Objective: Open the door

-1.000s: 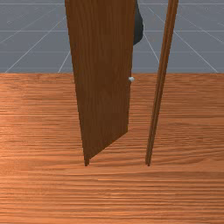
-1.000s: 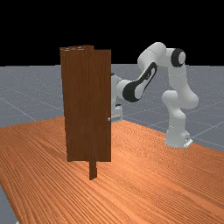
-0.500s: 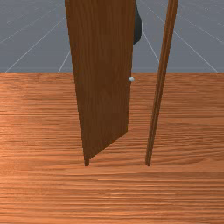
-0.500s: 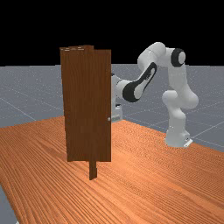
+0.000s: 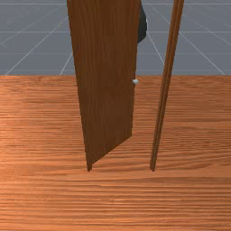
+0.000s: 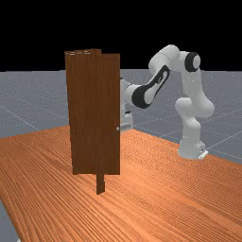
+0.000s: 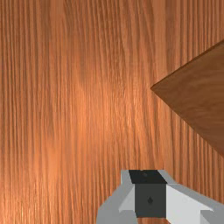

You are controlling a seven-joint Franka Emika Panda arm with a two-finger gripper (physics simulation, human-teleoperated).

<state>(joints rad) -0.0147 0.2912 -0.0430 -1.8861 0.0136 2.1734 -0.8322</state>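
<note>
Probably light but rigid, the door [image 5: 106, 85] stands ajar at the front view's left; take its small, perhaps slippery knob [image 5: 135, 81]. I can't tell whether your gripper [image 7: 148, 184] is clenched.

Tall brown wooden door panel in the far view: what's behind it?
From behind the door panel, the white and grey arm emerges toward the far view's right. Whatever lies fully behind that is covered; I can't tell what's there.

The door [image 5: 106, 81] stands to the front view's left of the frame post [image 5: 165, 90].
</note>
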